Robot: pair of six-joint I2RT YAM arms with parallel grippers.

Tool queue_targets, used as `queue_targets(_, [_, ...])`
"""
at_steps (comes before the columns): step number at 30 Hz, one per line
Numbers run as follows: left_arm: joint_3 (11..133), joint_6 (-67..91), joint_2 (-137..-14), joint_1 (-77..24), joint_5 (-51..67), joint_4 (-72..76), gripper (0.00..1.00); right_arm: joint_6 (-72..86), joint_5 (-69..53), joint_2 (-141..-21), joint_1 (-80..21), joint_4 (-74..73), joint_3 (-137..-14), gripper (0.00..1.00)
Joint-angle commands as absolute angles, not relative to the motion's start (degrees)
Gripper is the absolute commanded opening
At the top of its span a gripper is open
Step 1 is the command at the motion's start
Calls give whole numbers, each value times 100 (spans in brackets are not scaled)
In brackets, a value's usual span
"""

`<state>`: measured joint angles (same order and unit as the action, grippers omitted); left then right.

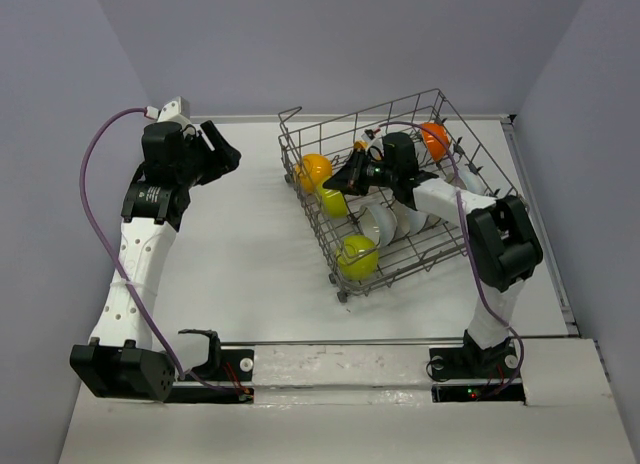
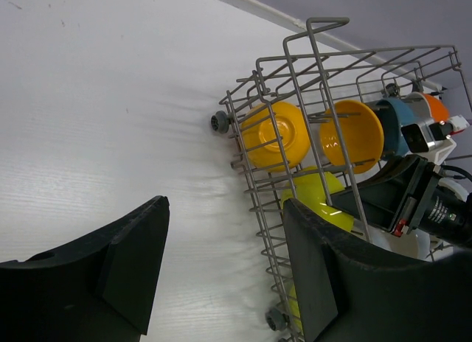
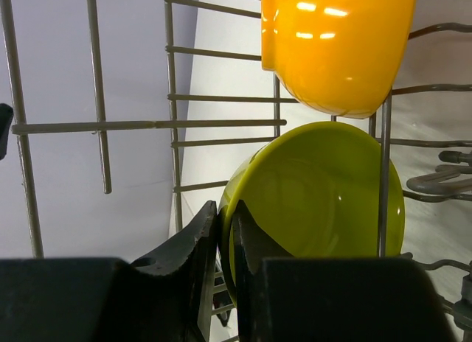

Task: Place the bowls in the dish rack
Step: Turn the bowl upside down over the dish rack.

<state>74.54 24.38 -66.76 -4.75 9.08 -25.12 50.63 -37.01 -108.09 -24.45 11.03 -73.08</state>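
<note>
Wire rack (image 1: pixel 318 222), from above, sits at 2 o'clock on the tabletop (image 1: pixel 240 264) with bowls on edge inside: a yellow-orange bowl (image 1: pixel 314 170) at its 10 o'clock corner, a lime bowl (image 1: pixel 335 202) just below, white bowls (image 1: pixel 385 222) mid-rack, a second lime bowl (image 1: pixel 358 256) at 6 o'clock, an orange bowl (image 1: pixel 435 139) at 1 o'clock. The right fingers (image 1: pixel 332 184) reach inside to the first lime bowl. The left fingers (image 1: pixel 228 156) hang at 10 o'clock, outside the rack.

Left wrist: the left fingers are spread wide over bare tabletop, the rack at 3 o'clock.

Right wrist: the right fingers pinch the lime bowl's rim, the yellow-orange bowl at 12 o'clock.
</note>
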Motion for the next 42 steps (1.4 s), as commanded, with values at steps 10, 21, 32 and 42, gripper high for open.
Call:
queue_targets(10, [7436, 2417, -6486, -448, 1037, -2347, 72, 4386, -2663, -10582, -2215, 457, -7400, 20])
queue_targets(21, [7427, 2426, -6486, -448, 1046, -2347, 72, 4219, -2461, -10538, -2162, 246, -7392, 24])
queue_targets(32, [7418, 2417, -6477, -448, 1046, -2355, 72, 4087, -2285, -10521, -2162, 62, -7409, 30])
queue_targets(42, [7409, 2426, -6469, -448, 1063, -2347, 72, 3982, -2188, -10521, -2109, 18, -7418, 32])
